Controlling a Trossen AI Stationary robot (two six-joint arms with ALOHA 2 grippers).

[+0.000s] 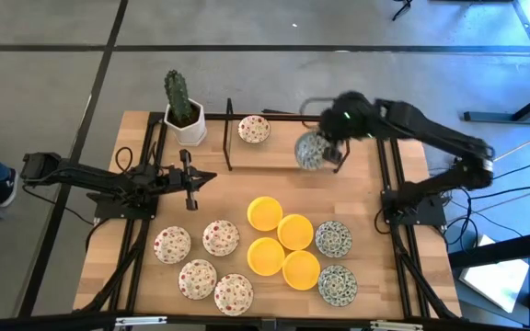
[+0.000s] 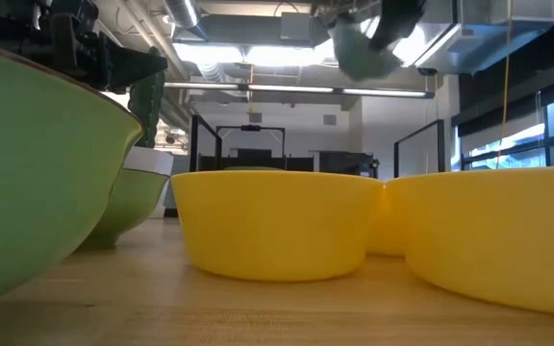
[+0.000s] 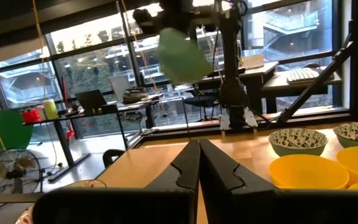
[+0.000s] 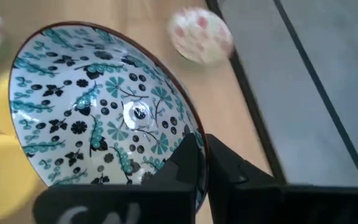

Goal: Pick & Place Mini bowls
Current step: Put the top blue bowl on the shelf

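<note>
While your right gripper (image 1: 331, 154) carries a green-patterned bowl (image 1: 311, 151) high over the far side of the desk (image 1: 366, 198), its jaws are pinched shut on the bowl's rim, one finger inside and one outside, as the right wrist view shows (image 4: 104, 112). That rim pinch is probably why the bowl hangs tilted, its hollow turned sideways instead of up. It hangs beside the dark rack (image 1: 247, 152), where one red-speckled bowl (image 1: 254, 130) already sits, so I judge you are taking it there to join that one. Your left gripper (image 1: 190, 180) waits near the desk's left edge with its jaws closed on nothing. The other bowls stay grouped on the near half of the desk, likely by colour to make picking easy: four red-speckled ones (image 1: 202, 262) to the left, four yellow ones (image 1: 282, 246) in the middle, and two green-patterned ones (image 1: 335, 261) to the right. The cactus pot (image 1: 184, 115) stands at the far left corner, apart from the work
</note>
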